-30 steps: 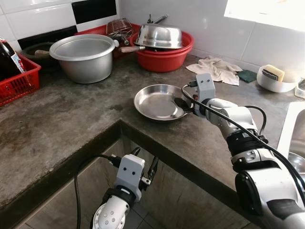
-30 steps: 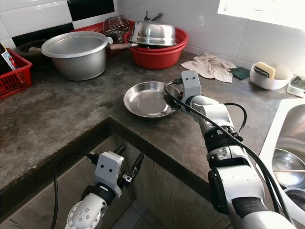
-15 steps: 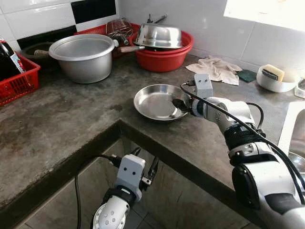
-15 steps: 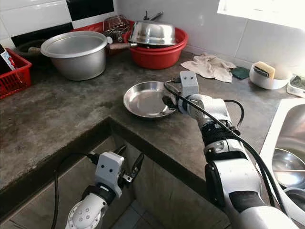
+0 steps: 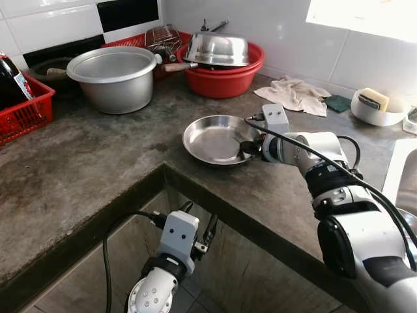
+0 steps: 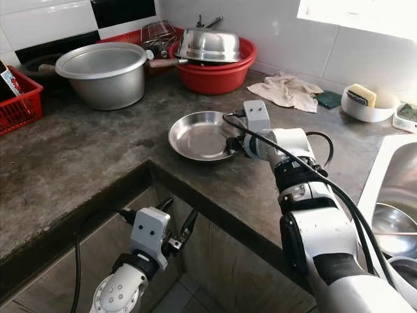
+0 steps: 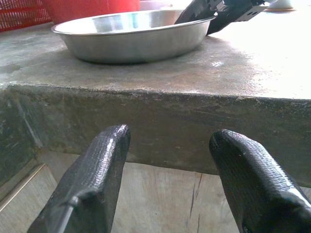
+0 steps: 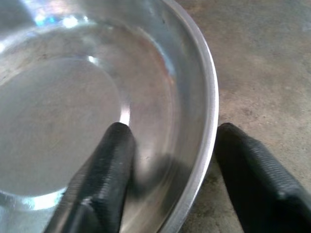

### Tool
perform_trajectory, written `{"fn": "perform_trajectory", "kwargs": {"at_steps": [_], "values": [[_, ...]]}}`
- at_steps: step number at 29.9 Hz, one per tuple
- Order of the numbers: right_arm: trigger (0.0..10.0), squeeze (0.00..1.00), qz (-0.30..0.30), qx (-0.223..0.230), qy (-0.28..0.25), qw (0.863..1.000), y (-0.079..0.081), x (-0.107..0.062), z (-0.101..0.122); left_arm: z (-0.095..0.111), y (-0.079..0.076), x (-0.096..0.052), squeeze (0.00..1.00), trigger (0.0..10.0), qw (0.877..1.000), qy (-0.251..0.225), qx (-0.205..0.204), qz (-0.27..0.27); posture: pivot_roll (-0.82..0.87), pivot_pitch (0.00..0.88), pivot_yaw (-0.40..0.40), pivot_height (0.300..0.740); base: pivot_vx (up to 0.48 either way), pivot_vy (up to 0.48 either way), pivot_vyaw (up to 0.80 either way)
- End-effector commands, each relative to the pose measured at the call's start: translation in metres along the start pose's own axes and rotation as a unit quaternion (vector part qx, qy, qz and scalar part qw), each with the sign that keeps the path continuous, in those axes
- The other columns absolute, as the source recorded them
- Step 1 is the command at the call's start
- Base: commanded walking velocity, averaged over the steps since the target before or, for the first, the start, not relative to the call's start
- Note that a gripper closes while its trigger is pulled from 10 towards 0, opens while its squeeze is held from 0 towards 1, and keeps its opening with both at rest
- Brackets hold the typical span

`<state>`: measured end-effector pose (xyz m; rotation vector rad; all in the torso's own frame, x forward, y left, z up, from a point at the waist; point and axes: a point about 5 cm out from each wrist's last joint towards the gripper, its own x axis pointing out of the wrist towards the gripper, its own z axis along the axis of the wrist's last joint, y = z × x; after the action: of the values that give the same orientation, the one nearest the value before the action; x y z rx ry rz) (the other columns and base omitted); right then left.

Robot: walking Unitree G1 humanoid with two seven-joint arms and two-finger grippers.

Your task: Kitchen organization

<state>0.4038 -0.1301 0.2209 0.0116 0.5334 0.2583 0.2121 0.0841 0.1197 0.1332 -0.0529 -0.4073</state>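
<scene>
Silver pan (image 5: pixel 215 138); red basin (image 5: pixel 225 79); grey mottled counter (image 5: pixel 85 163); black-white tiles (image 5: pixel 65 23).

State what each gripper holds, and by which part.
Nothing yet. The right gripper straddles the shallow round steel pan's rim, open. The left gripper hangs open.

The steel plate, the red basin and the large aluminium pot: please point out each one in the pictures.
steel plate (image 5: pixel 212 140), left eye view, on its flat bottom.
red basin (image 5: pixel 221 83), left eye view, on its front wall.
large aluminium pot (image 6: pixel 107 88), right eye view, on its outer side wall.
</scene>
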Motion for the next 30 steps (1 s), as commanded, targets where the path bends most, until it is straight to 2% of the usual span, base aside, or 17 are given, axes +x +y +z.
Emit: {"fn": "perform_trajectory", "kwargs": {"at_steps": [1, 11, 13, 14, 16, 17, 19, 22, 23, 26, 27, 30], "values": [[0.0, 0.0, 0.002, 0.017, 0.02, 1.0, 0.001, 0.002, -0.004, -0.001, -0.003, 0.0, 0.0, 10.0, 1.0, 0.002, -0.004, -0.005, 0.03, 0.051, -0.068, 0.74, 0.0, 0.0, 0.0], [0.0, 0.0, -0.003, 0.062, 0.017, 0.998, -0.001, 0.002, -0.003, -0.001, -0.002, 0.002, 0.0, 10.0, 1.0, 0.002, -0.004, -0.003, 0.03, 0.059, -0.066, 0.74, 0.0, 0.0, 0.0], [0.0, 0.0, -0.004, 0.083, 0.014, 0.996, -0.002, 0.002, -0.003, 0.0, -0.002, 0.002, 0.0, 10.0, 1.0, 0.002, -0.003, -0.002, 0.03, 0.059, -0.068, 0.74, 0.0, 0.0, 0.0], [0.0, 0.0, 0.004, 0.128, 0.0, 0.992, -0.003, 0.002, 0.0, 0.0, -0.002, 0.002, 0.0, 10.0, 1.0, 0.002, -0.003, -0.001, 0.03, 0.06, -0.066, 0.74, 0.0, 0.0, 0.0], [0.0, 0.0, 0.01, 0.156, -0.015, 0.988, -0.003, 0.001, 0.002, 0.0, -0.001, 0.002, 0.0, 10.0, 1.0, 0.001, -0.003, 0.0, 0.03, 0.062, -0.067, 0.74, 0.0, 0.0, 0.0], [0.0, 0.0, 0.019, 0.184, -0.036, 0.982, -0.003, 0.0, 0.006, 0.0, -0.001, 0.003, 0.0, 10.0, 1.0, 0.001, -0.002, 0.001, 0.03, 0.062, -0.067, 0.74, 0.0, 0.0, 0.0], [0.0, 0.0, 0.028, 0.201, -0.041, 0.978, -0.002, 0.0, 0.006, 0.0, -0.001, 0.003, 0.0, 10.0, 1.0, 0.001, -0.002, 0.002, 0.03, 0.063, -0.067, 0.74, 0.0, 0.0, 0.0], [0.0, 0.0, 0.035, 0.254, -0.076, 0.964, -0.005, -0.002, 0.006, 0.0, 0.0, 0.003, 0.0, 10.0, 1.0, 0.0, -0.001, 0.003, 0.04, 0.061, -0.067, 0.74, 0.0, 0.0, 0.0], [0.0, 0.0, 0.03, 0.277, -0.13, 0.951, -0.008, -0.006, 0.008, 0.0, 0.0, 0.003, 0.0, 10.0, 1.0, 0.0, -0.001, 0.005, 0.04, 0.061, -0.067, 0.74, 0.0, 0.0, 0.0], [0.0, 0.0, 0.037, 0.303, -0.166, 0.938, -0.007, -0.012, 0.006, 0.001, 0.001, 0.003, 0.0, 10.0, 1.0, 0.0, -0.001, 0.005, 0.04, 0.06, -0.062, 0.74, 0.0, 0.0, 0.0], [0.0, 0.0, 0.021, 0.3, -0.204, 0.932, -0.009, -0.02, 0.004, 0.001, 0.001, 0.003, 0.0, 10.0, 1.0, -0.001, -0.002, 0.006, 0.03, 0.061, -0.06, 0.74, 0.0, 0.0, 0.0], [0.0, 0.0, -0.004, 0.271, -0.246, 0.931, -0.009, -0.033, -0.001, 0.001, 0.002, 0.004, 0.0, 10.0, 1.0, -0.002, -0.002, 0.006, 0.03, 0.061, -0.052, 0.74, 0.0, 0.0, 0.0]]}}
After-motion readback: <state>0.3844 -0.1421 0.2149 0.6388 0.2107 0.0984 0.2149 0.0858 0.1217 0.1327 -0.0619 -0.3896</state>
